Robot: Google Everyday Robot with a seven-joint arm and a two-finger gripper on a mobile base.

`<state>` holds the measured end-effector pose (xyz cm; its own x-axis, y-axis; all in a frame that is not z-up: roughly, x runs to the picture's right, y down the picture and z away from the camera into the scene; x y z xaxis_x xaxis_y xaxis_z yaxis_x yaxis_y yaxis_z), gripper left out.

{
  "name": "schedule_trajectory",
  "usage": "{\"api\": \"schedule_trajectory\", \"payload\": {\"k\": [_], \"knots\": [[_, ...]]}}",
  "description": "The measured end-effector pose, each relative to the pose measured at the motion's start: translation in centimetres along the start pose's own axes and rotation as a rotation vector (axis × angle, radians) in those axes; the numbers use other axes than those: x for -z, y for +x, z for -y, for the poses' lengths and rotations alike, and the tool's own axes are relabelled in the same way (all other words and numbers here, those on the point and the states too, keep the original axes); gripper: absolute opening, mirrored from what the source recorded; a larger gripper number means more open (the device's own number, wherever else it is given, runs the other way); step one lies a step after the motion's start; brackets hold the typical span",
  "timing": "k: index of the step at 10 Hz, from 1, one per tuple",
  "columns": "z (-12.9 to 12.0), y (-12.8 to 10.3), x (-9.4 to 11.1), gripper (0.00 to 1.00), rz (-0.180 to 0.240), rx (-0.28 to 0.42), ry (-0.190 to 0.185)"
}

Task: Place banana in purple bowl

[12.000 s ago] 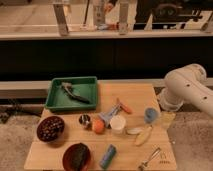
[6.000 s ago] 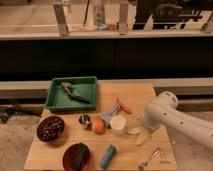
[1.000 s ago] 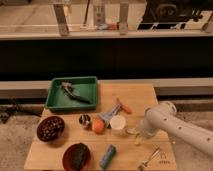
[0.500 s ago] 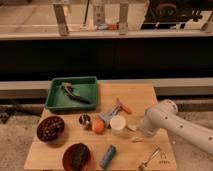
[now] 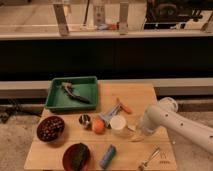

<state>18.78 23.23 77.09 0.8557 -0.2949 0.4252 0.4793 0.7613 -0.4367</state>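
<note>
The banana [image 5: 136, 137] is pale yellow and lies on the wooden table right of the white cup [image 5: 118, 123]; only its lower end shows under my arm. My gripper [image 5: 139, 131] is at the end of the white arm [image 5: 172, 125], low over the banana, and the arm hides most of it. The purple bowl [image 5: 50, 128], dark with a speckled inside, stands at the table's left edge, far from the gripper.
A green tray [image 5: 89, 82] with a dark tool is at the back left. An orange fruit [image 5: 98, 125], a small metal cup [image 5: 84, 119], a carrot-like stick [image 5: 125, 107], a red-rimmed bowl [image 5: 76, 156], a blue object [image 5: 107, 156] and a metal utensil [image 5: 150, 157] lie around the table [image 5: 140, 95].
The arm has come in from the table's right side and lowered its gripper end onto the banana's spot. In the last second it barely shifted.
</note>
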Motion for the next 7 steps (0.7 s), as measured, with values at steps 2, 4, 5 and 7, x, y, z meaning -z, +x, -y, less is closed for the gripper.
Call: {"api": "schedule_trajectory", "payload": {"k": [2,4,5,7], "knots": [[0.2,1.2,-0.1,0.58,-0.024,-0.029,-0.012],[0.4,1.9,-0.5,0.75,-0.042,-0.059,-0.024],[0.3,2.4,-0.6,0.79,-0.052,-0.073,-0.028],[0.4,2.9,-1.0,0.8,-0.056,-0.101,-0.022]]}}
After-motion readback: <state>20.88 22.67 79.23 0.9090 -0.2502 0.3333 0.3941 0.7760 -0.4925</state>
